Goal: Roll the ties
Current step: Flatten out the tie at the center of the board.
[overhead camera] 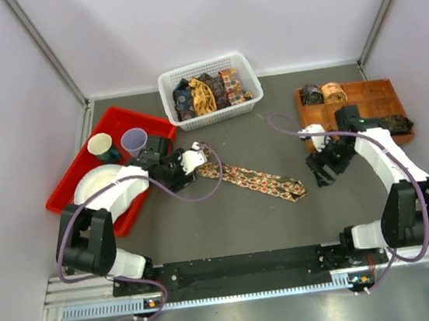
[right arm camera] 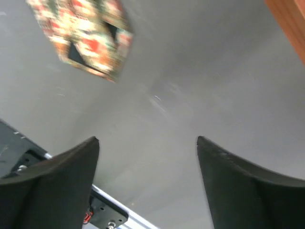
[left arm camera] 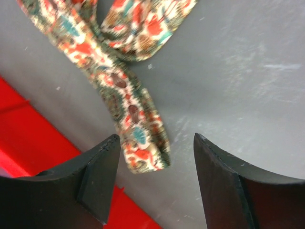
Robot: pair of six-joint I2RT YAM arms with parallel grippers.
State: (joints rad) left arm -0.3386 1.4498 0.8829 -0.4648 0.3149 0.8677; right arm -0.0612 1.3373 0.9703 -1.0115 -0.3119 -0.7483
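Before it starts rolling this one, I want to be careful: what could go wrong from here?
The tie folds back over itself just past the left gripper, so a grasp there may start a crooked coil. The red tray sits right beside that open gripper and could get bumped. The right gripper is open over bare table, off the tie's wide end, so the tie may drag.

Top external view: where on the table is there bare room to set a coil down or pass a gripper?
Free: the grey strip between the tie and the base rail, and the patch between white basket and wooden tray. Crowded: around the left gripper beside the red tray.
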